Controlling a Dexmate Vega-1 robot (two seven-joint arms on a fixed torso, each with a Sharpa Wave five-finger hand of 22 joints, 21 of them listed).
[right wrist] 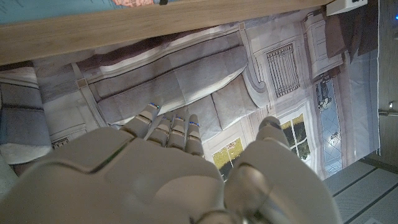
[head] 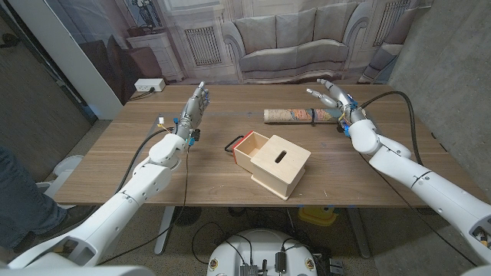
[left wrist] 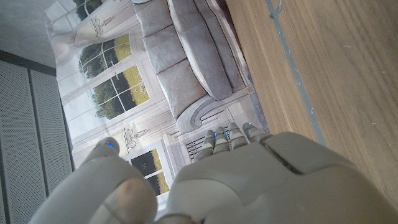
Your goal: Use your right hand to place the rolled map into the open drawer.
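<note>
The rolled map [head: 301,116], a patterned tube with a dark band, lies on the wooden table [head: 115,165] at the far right. My right hand [head: 331,97] hovers just above and behind its right end, fingers spread, holding nothing. A sliver of the map [right wrist: 134,2] shows at the table edge in the right wrist view, beyond my right hand [right wrist: 180,174]. The light wooden box [head: 273,162] sits mid-table with its drawer [head: 247,146] pulled out toward the far left, red-edged with a black handle. My left hand [head: 193,107] stands raised and open at the far left; its back [left wrist: 236,180] shows.
A white power strip [head: 149,85] lies on the table's far left corner. A backdrop printed with a sofa [head: 290,44] hangs behind the table. A person's leg [head: 19,195] is at the left edge. Bare tabletop lies between the map and the box.
</note>
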